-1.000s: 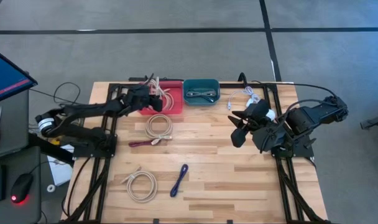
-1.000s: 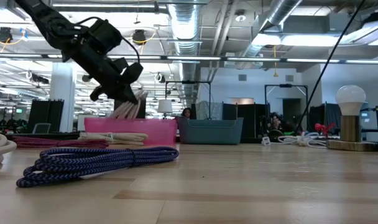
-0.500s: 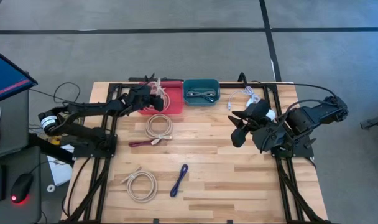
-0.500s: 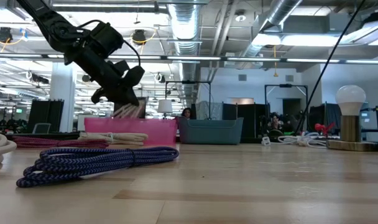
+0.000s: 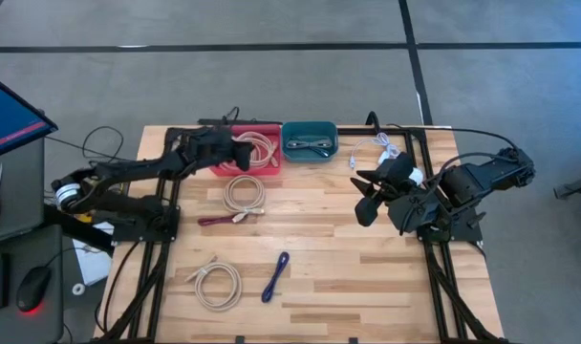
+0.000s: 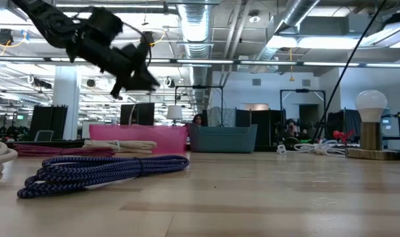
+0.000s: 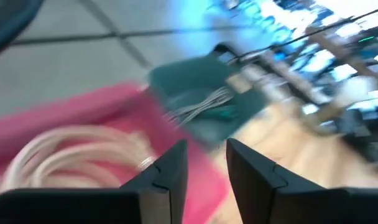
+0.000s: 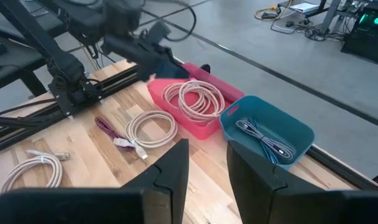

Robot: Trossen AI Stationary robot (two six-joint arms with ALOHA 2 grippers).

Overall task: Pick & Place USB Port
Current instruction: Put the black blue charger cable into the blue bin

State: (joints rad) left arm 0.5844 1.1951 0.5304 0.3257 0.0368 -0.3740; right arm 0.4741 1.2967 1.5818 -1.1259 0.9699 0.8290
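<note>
inside pink bin [image 5: 255,151], seemingly one cream cable [image 5: 261,145]

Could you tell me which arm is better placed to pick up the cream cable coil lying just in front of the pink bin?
The left. Its gripper hangs partly open above the pink bin, directly behind that cream cable coil; the right gripper waits across the table.

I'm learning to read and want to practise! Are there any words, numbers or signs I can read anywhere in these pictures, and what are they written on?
No text: nothing here can be read.
Blue computer screen beside the table: whatever it shows is too small to read.
Pink plastic bin holding a coiled cream cable, and teal plastic bin: no labels show.
Wooden slat table: no markings.
Room behind the table in the low view: no readable signs.
</note>
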